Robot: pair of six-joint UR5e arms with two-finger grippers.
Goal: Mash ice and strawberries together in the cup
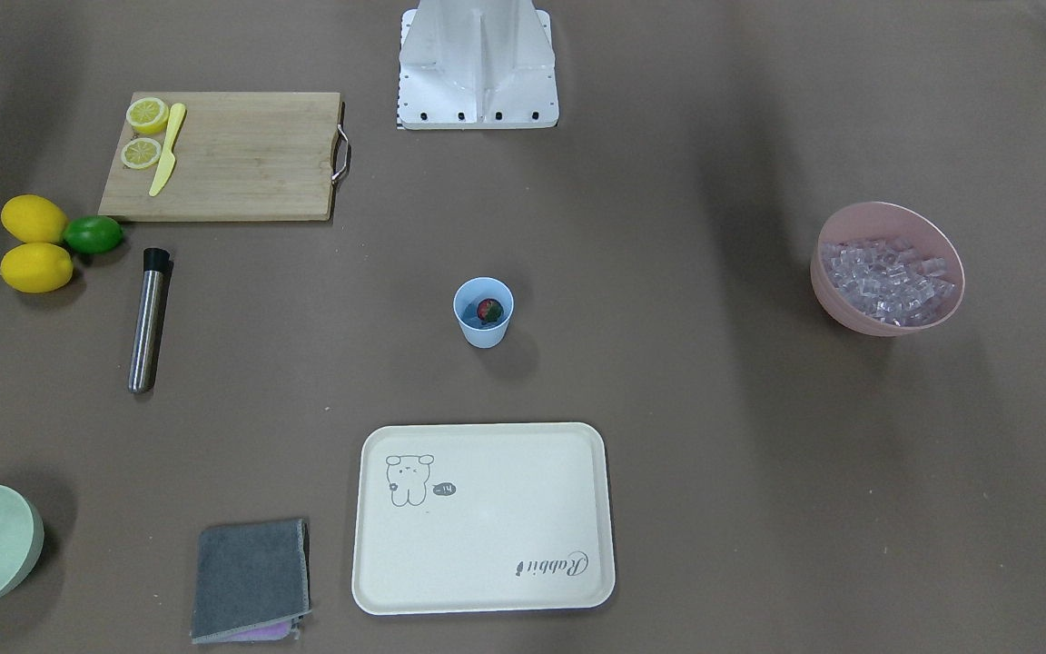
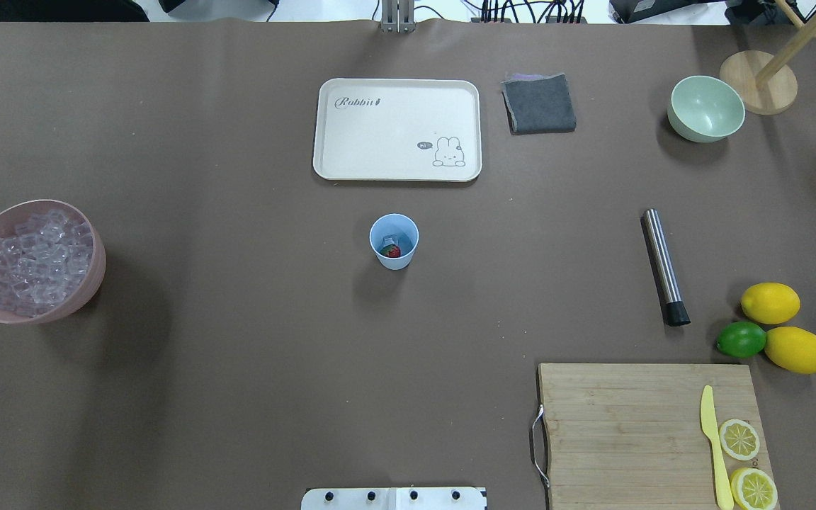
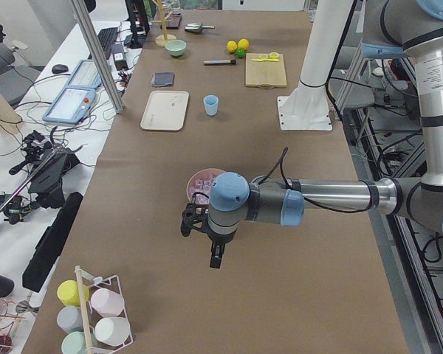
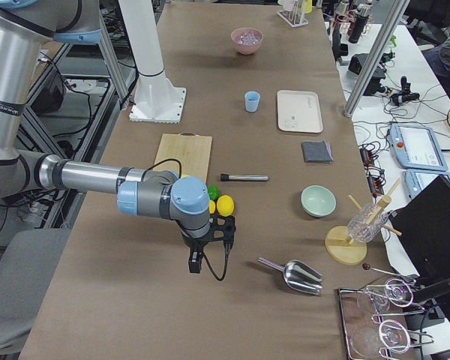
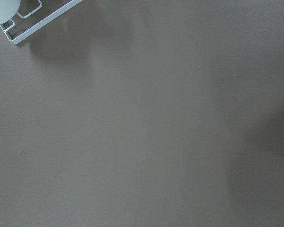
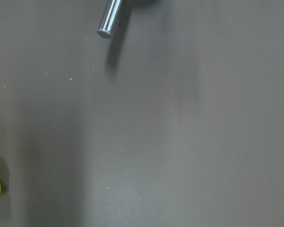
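The cup (image 1: 483, 312) stands upright near the middle of the desk (image 1: 686, 436), and neither arm is anywhere close to it. Looking down into the cup, I can see the strawberry (image 1: 489, 311) lying on the bottom, with what looks like one clear cube beside it in the overhead view. The rest of the ice (image 1: 888, 280) is heaped in the pink bowl (image 1: 886, 211), well apart from the cup on the robot's left.

The left fingers (image 3: 215, 259) hang beyond that bowl, on the side away from the cup. They are clear of the ice and touch nothing I can make out. The left forearm reaches out level over the desk, with the wrist bent so the fingers point straight down. I see these fingers only from the side camera, so I cannot tell how far apart they are. The left wrist camera shows bare desk, with a sliver of the bowl's rim at its right edge.

The right fingers (image 4: 194, 264) are equally far from the cup on the opposite side, past the lemons (image 4: 225, 205) and the lime (image 4: 213, 192). That forearm is also level, with the wrist turned down. Again I cannot tell the opening. The steel rod (image 1: 149, 318) lies flat between the cup and the lemons.
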